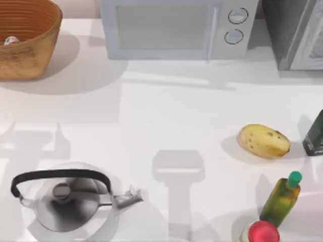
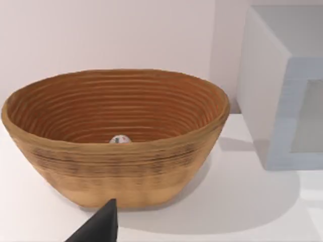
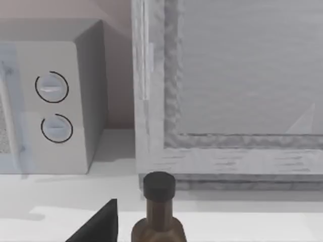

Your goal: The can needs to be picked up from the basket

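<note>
The can [image 1: 11, 41] is lying inside the basket [image 1: 38, 48], which is standing at the far left of the surface [image 1: 166, 131] beside the microwave [image 1: 176, 27]. The left gripper's finger [image 2: 98, 226] is facing the basket; whether either gripper is open I cannot tell.

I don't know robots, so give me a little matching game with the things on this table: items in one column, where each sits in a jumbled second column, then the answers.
1. can
2. kettle
3. potato
4. microwave

A. right side of table
B. back, middle
C. inside the basket
D. front left

Pairs: 1-C, 2-D, 3-A, 4-B
</note>
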Available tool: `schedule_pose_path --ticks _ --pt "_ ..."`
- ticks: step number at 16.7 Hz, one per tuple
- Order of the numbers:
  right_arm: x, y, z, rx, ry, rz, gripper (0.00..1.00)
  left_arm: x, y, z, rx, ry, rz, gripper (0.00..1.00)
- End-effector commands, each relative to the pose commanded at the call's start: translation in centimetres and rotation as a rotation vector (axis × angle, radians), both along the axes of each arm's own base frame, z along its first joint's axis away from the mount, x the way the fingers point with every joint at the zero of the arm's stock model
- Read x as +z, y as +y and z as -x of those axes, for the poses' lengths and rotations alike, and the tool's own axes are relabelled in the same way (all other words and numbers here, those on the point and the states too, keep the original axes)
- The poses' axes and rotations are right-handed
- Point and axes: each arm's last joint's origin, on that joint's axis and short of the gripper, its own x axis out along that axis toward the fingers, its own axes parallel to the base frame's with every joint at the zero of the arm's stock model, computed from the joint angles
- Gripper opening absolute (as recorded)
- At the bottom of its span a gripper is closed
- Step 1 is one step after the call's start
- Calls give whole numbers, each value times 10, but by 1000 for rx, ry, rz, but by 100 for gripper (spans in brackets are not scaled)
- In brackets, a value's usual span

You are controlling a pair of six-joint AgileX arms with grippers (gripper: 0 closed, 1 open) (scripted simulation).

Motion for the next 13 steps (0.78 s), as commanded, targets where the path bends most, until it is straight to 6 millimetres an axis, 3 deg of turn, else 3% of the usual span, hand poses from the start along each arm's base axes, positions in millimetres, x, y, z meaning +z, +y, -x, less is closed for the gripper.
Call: schedule_pose_path --ticks 3,8,10,13 --pt "0 0 0 0 0 0 100 68 2 -36 -28 71 7 100" --pt "0 0 0 0 0 0 100 173 11 -117 -55 107 22 100" --pt "0 0 0 0 0 0 100 197 15 -151 -62 127 32 100" --pt "0 0 0 0 0 0 100 206 22 -199 -71 195 52 100"
